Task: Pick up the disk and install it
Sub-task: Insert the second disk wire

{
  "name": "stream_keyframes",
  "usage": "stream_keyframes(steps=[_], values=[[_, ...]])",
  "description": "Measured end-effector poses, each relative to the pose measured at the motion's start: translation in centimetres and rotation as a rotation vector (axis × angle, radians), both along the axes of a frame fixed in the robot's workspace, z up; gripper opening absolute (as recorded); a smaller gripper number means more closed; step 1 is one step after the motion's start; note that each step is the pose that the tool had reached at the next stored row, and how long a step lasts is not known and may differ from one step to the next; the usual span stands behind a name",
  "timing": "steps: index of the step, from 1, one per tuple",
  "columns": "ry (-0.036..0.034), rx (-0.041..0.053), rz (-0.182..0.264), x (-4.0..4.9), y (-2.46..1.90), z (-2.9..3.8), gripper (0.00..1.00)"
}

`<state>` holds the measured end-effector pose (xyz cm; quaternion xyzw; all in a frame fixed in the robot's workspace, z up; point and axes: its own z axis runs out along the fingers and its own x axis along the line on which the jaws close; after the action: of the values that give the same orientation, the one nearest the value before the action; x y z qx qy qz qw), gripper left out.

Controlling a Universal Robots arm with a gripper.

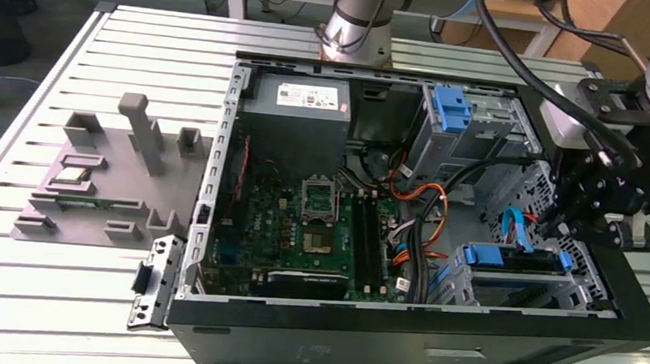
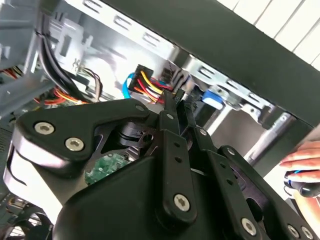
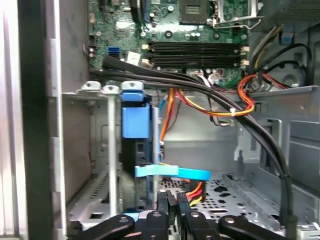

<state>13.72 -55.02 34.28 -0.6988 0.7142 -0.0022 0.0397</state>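
Reaching down over the open computer case [image 1: 407,325], the arm came in from the exterior view's right, its dark wrist block tilted toward the case's interior and the hand [image 1: 580,224] hanging well above the perforated metal floor beside the drive cage. In both wrist views the two slim black fingers [image 3: 172,202] stood close together, not quite closed; in the second wrist view the same fingers [image 2: 175,107] pointed at a bundle of red and yellow wires [image 2: 145,85]. The disk [image 1: 511,259] sat in the lower drive cage near the case's front corner, its blue plastic rails showing at both ends in the exterior view; in the first wrist view it stood edge-on in its bay, the blue rail tab [image 3: 135,121] at its outer end, just beside the fingertips but not touched by them. A light blue flat cable [image 3: 172,172] crossed in front of the bay, close over the fingers. A second blue-tabbed bay [image 1: 450,109] sat farther back. The case lay on a slatted metal table [image 1: 65,301], with a grey fixture block [image 1: 108,175] well apart at the exterior view's left. A person's hand [image 2: 302,162] showed at the edge of the second wrist view.
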Motion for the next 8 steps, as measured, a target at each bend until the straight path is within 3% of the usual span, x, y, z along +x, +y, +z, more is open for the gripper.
stream_keyframes(steps=[8], values=[[0.0, 0.0, 0.0, -0.09, -1.43, -0.31, 0.19]])
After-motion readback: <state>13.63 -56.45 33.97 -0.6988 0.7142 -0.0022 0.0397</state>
